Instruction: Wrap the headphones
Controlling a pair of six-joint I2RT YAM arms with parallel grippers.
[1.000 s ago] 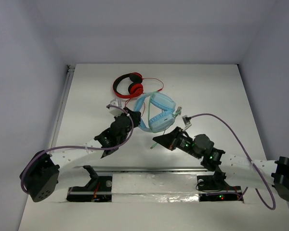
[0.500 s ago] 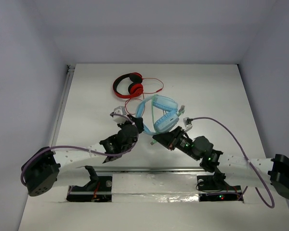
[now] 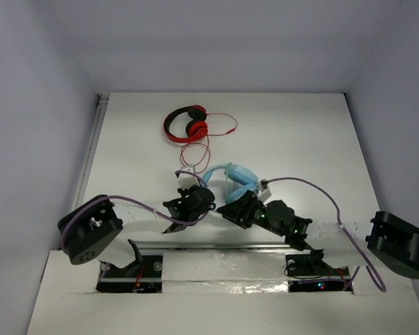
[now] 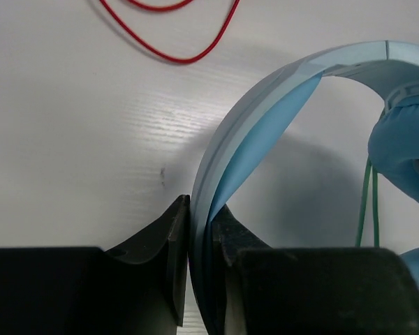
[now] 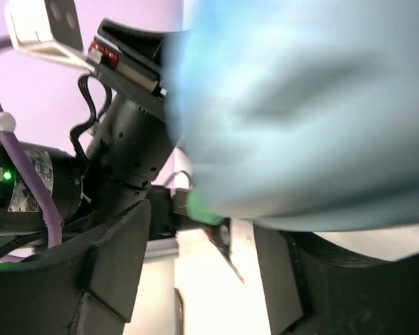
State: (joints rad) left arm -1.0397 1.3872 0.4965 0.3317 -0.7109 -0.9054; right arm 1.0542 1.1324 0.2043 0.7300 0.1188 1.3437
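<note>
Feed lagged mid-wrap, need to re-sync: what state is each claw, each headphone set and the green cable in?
left claw: shut on the headband.
right claw: open, blurred blue cup close above.
blue headphones: gripped at the headband only.
green cable: two strands running taut.
red headphones: lying untouched farther back, red cable loose.

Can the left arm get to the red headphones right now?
Probably not yet. The left claw is shut on the band of the blue headphones, so it would have to let go first. Beyond that the way looks free: only the red cable lies on the table toward the red headphones.
</note>
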